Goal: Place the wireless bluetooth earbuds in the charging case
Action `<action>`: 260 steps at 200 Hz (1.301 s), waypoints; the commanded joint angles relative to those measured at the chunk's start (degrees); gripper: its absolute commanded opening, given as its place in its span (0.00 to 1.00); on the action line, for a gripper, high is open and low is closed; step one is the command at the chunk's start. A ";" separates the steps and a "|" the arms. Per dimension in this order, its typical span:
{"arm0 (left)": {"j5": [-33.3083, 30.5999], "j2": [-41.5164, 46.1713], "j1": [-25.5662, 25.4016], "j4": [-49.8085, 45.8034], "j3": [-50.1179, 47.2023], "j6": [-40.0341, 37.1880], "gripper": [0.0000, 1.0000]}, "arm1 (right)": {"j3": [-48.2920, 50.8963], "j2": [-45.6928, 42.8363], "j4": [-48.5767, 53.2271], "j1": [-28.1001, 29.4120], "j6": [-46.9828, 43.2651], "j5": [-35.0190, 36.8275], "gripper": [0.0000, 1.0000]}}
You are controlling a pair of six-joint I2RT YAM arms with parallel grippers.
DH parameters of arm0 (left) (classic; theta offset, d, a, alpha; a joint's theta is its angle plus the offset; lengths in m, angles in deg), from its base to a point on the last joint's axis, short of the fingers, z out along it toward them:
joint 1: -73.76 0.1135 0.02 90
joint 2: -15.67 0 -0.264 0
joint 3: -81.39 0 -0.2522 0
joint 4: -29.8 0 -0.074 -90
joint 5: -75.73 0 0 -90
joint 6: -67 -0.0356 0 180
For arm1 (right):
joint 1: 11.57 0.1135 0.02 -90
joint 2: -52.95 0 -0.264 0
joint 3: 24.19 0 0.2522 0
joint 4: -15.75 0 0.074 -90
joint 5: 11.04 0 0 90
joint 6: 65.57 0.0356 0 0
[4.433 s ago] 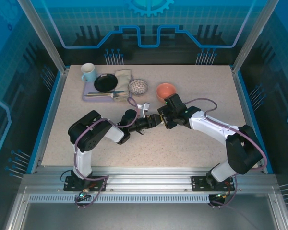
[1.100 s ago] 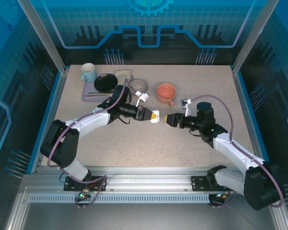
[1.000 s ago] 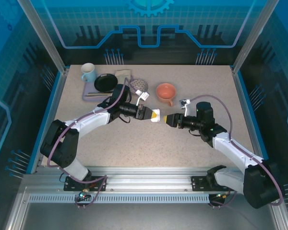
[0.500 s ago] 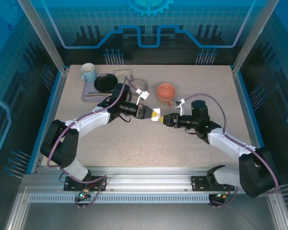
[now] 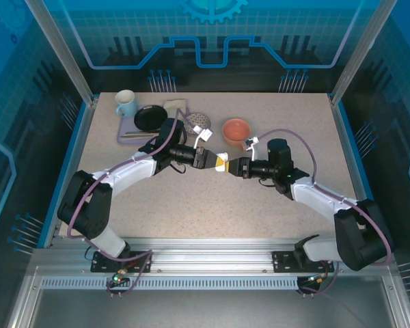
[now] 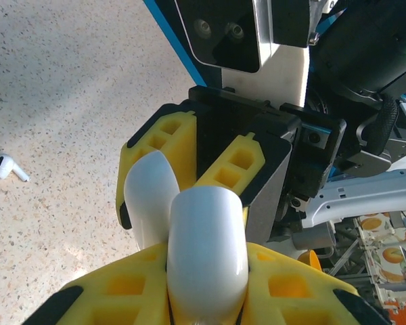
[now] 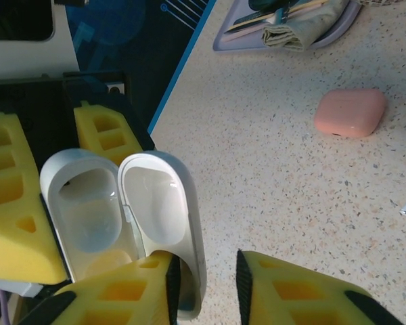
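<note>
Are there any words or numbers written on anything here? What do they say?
No words or numbers can be read in these pictures.
white charging case: plain, no writing seen.
pink case: plain, no writing seen.
blue back wall: a gear shape and lines, no letters.
orange-and-white patches at the corner of the left wrist view: too blurred to read.

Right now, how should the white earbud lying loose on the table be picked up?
Probably from above, pinching the earbud across its rounded head: it lies flat on the table, and its thin stem offers little hold.
</note>
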 commanded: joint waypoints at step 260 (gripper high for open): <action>14.99 -11.30 3.64 -63.21 31.43 -44.01 0.78 | -30.96 5.00 53.30 -0.84 -43.99 -0.28 0.00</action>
